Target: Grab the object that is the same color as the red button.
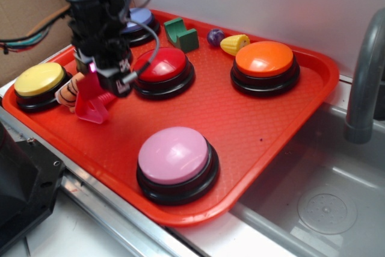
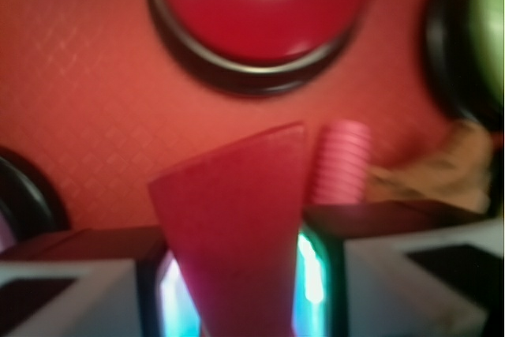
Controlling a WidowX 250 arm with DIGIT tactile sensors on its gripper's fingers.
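Observation:
The red button (image 1: 163,64) (image 2: 256,5) sits on its black base at the back middle of the red tray (image 1: 240,118). Just left of it, my gripper (image 1: 99,85) (image 2: 241,274) is shut on the object (image 1: 91,103) (image 2: 237,226), a deep-red wedge whose wide end points down at the tray. Whether the wedge's lower edge touches the tray I cannot tell. In the wrist view a lighter pink ribbed screw piece (image 2: 343,162) lies right beside the wedge, outside the jaws.
Yellow button (image 1: 39,79) and a striped tan toy (image 1: 69,90) lie left of the gripper. On the tray also stand a pink button (image 1: 174,154), orange button (image 1: 264,58), bluish button (image 1: 139,19), green block (image 1: 180,33), purple ball (image 1: 215,37) and yellow corn (image 1: 234,44). A grey faucet (image 1: 364,82) rises at right.

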